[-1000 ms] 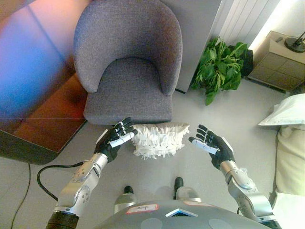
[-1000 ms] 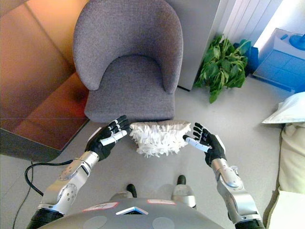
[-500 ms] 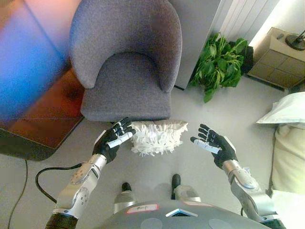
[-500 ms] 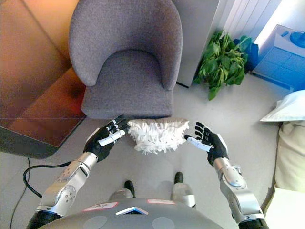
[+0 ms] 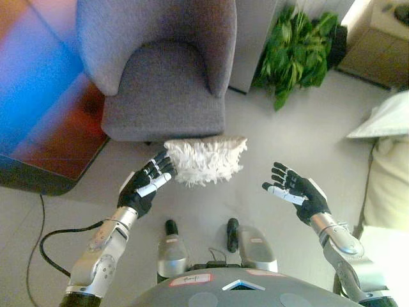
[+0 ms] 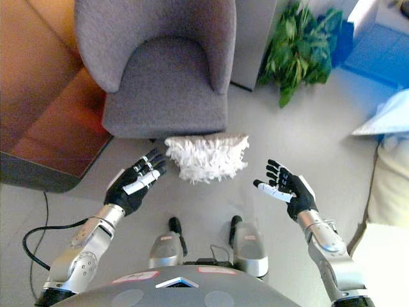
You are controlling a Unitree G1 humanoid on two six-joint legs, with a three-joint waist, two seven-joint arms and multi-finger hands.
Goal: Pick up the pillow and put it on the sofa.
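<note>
The shaggy white pillow [image 5: 204, 160] lies on the floor, touching the front edge of the grey armchair [image 5: 163, 77] at its 12 o'clock. At its 8 o'clock the left hand [image 5: 146, 184] is open, fingertips at the pillow's edge. At 4 o'clock the right hand [image 5: 299, 195] is open, apart.

No text, label, brand, number or sign can be read anywhere in the two views.
</note>
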